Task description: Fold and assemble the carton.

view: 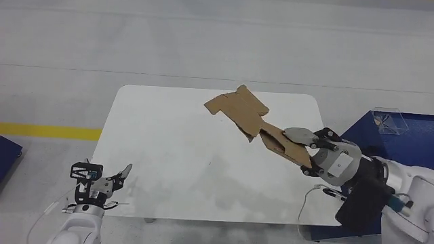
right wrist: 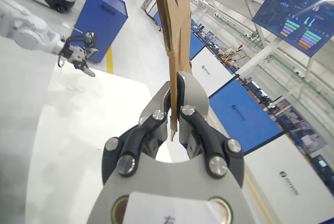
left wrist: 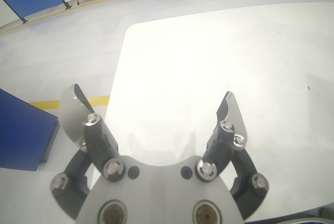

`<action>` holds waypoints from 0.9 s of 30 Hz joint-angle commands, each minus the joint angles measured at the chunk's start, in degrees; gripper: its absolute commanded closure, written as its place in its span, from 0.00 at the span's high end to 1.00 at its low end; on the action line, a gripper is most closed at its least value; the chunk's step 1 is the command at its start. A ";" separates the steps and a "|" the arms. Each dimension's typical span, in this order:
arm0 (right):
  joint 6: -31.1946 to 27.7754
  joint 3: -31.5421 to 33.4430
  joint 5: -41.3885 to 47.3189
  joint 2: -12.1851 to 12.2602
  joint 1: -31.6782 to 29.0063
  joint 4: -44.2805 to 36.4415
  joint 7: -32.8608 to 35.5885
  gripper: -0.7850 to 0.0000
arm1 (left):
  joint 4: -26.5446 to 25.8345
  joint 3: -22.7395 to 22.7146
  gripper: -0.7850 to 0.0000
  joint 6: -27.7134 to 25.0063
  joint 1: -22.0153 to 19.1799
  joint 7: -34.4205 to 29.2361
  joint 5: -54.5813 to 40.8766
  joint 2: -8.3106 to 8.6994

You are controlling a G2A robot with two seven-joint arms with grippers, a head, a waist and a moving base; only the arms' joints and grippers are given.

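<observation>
A flat brown carton [view: 244, 114] hangs in the air over the right half of the white table [view: 176, 169]. My right gripper [view: 298, 142] is shut on the carton's near end, close to the table's right edge. In the right wrist view the carton [right wrist: 172, 13] stands on edge, rising from between the right gripper [right wrist: 174, 84] and its two pads. My left gripper [view: 121, 176] sits at the table's front left corner, open, with nothing between its fingers [left wrist: 227, 110]. The left gripper [right wrist: 86, 63] also appears far off in the right wrist view.
A blue cabinet [view: 400, 142] with a clear plastic holder [view: 388, 118] on it stands right of the table. Another blue cabinet [left wrist: 23, 136] stands left of the table. A yellow floor line [view: 47, 131] runs past the left side.
</observation>
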 commanded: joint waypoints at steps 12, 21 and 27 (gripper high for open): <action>23.53 -10.84 -54.17 3.19 -17.13 0.00 -31.84 0.00 | 0.00 0.00 1.00 0.00 0.00 0.00 0.00 0.00; 14.11 -3.90 -19.08 2.60 -14.56 0.35 -26.98 0.00 | 0.00 0.00 1.00 0.00 0.00 0.00 0.00 0.00; -0.28 -0.15 25.43 3.41 -11.88 8.48 -14.61 0.00 | 0.00 0.00 1.00 0.00 0.00 0.00 0.00 0.00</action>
